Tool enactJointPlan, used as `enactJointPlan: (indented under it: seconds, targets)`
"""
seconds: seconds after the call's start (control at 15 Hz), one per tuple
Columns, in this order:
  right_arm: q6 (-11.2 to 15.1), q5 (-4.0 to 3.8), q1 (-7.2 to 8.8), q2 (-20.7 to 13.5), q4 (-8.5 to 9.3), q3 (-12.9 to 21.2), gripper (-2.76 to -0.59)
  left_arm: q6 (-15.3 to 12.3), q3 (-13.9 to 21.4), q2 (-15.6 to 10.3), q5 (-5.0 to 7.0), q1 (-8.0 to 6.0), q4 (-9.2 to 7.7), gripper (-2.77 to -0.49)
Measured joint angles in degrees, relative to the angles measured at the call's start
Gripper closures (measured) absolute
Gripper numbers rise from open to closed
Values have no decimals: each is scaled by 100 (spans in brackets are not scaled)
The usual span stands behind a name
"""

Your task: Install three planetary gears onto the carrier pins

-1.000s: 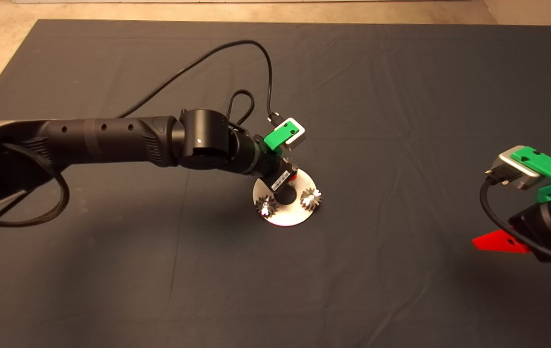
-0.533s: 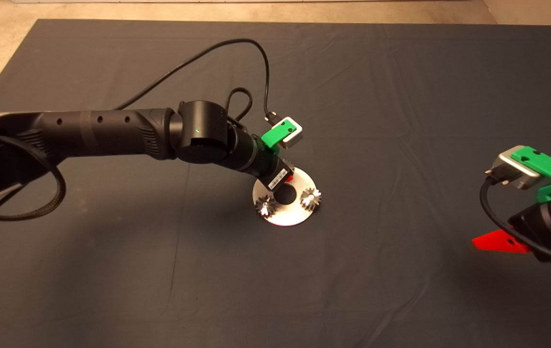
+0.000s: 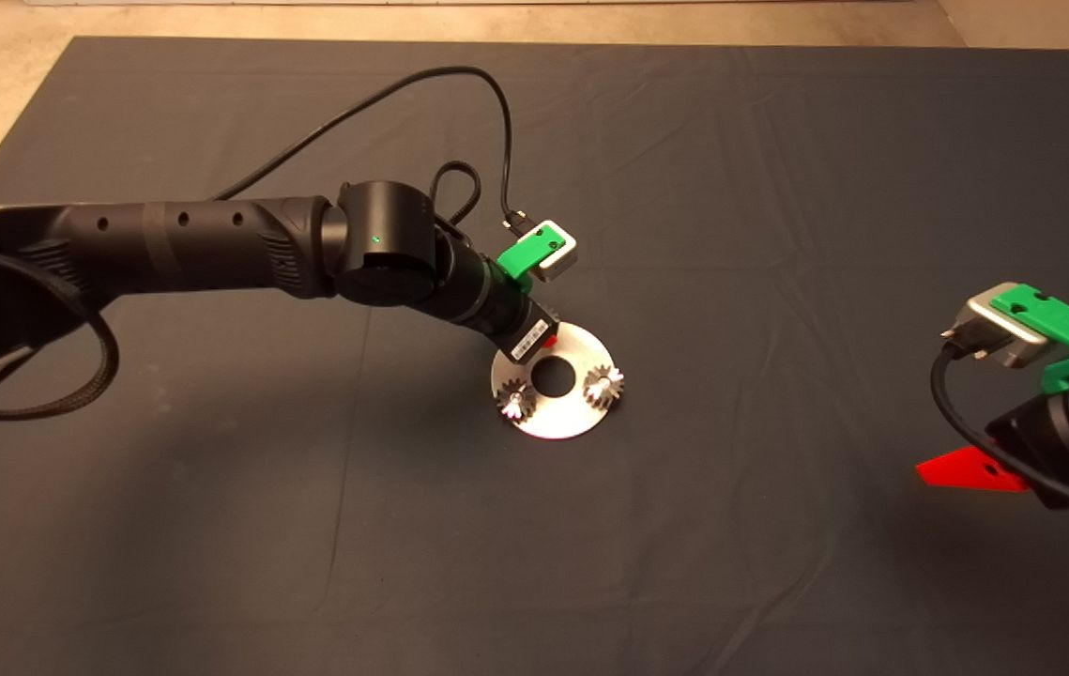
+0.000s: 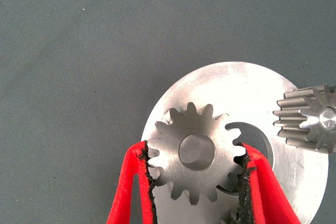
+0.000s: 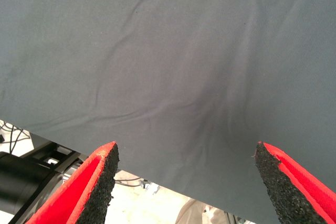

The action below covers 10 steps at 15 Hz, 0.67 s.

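Head view: the left arm reaches in from the left edge, and the left gripper [image 3: 545,336] sits over the far-left rim of the carrier disc [image 3: 553,418] near the centre of the dark mat [image 3: 778,188]. Two planetary gears are seated on the disc — one near its left edge [image 3: 515,398], one near its right edge [image 3: 603,383]. The third gear is hidden here under the gripper. The right gripper [image 3: 970,469] waits at the lower right edge, well apart from the disc.

Left wrist view: the fingers [image 4: 134,182] are closed on a third planetary gear [image 4: 195,152], pads touching its teeth on opposite sides. The gear lies flat over the disc [image 4: 236,87], with metal filling its bore. Another seated gear [image 4: 310,119] stands just beside it.

Right wrist view: the fingers [image 5: 100,177] are spread wide over bare mat — nothing between them.
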Motion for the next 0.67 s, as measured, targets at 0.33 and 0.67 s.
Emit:
enactJointPlan:
  seconds: [0.33,0.67]
  targets:
    - [0,2,0,0,0,0,-191,-18,-69,5,-87,-1,-33,-59]
    - [0,2,0,0,0,0,-191,-38,-262,20,-340,5,-22,-59]
